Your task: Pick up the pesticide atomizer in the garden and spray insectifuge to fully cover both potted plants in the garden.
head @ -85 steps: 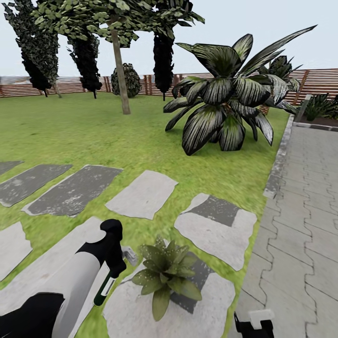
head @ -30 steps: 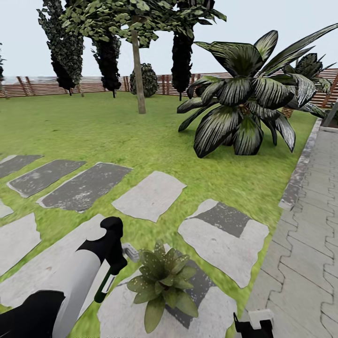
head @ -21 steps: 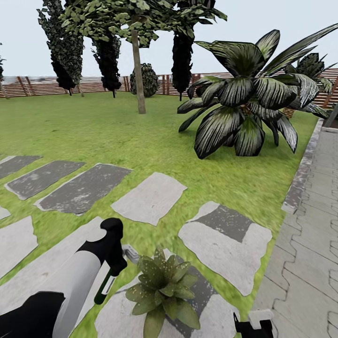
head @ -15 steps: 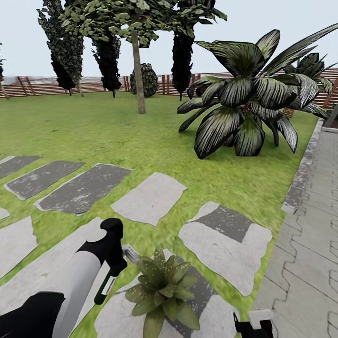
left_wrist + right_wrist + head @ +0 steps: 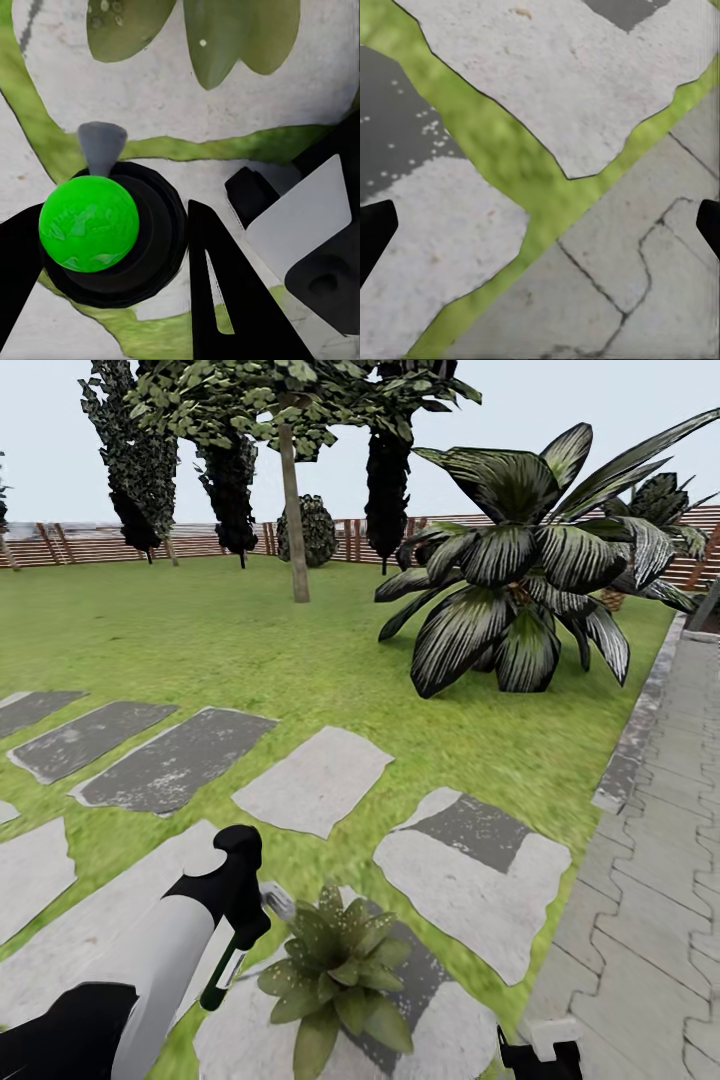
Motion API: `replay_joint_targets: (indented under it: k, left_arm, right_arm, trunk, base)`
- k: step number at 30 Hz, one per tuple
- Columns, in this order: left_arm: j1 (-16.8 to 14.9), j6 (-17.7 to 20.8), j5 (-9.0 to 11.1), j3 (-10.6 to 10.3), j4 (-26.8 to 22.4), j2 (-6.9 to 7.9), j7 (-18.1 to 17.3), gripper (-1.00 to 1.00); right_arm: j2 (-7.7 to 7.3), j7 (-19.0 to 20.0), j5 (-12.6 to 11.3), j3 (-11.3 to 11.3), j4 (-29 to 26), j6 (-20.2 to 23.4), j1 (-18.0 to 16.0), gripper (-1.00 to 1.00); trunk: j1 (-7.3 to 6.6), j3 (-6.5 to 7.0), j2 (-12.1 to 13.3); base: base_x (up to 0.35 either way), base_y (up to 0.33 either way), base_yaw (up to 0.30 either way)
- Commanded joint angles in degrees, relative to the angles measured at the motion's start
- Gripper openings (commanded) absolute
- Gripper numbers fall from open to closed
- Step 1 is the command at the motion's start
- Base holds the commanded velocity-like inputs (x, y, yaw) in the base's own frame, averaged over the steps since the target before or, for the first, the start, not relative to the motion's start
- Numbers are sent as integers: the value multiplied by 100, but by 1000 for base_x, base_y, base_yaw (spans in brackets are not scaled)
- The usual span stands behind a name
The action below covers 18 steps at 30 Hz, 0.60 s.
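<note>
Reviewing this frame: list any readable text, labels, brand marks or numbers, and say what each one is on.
None: no readable text in any view.
The pesticide atomizer, held in the left gripper, shows a plain green and black body with no label.
The potted plant, the stepping stones and the fence carry no signs or numbers.

The ground is a green lawn (image 5: 200,650) with flat grey stepping stones (image 5: 312,780) set into it, some light and some with dark patches. On the nearest stone (image 5: 440,1035) stands a small potted plant (image 5: 335,975), its leaves dotted with white specks; the pot is hidden under them. Further back on the grass grow a large striped-leaf palm (image 5: 520,580) and a thin tree trunk (image 5: 294,510). A paved path (image 5: 650,920) with a stone kerb (image 5: 632,740) borders the lawn on the right.
</note>
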Motion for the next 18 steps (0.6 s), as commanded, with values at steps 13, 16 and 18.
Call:
replay_joint_targets:
  k: [13, 16, 18]
  left_arm:
    - [14, 61, -65, -21, -6, 12, -58, -100]
    - [24, 59, -60, -23, 19, 18, -58, -100]
    - [100, 45, -60, -25, 54, 36, -54, -100]
  right_arm:
    - [0, -8, -55, 52, 0, -12, -2, 100]
    - [0, -8, -55, 52, 0, -12, -2, 100]
    - [0, -6, -55, 52, 0, -12, -2, 100]
  trunk:
    - [-3, -5, -2]
    - [-3, -5, -2]
    - [-3, -5, -2]
  base:
    - [-268, -98, 0]
    - [-38, 0, 0]
    - [-5, 0, 0]
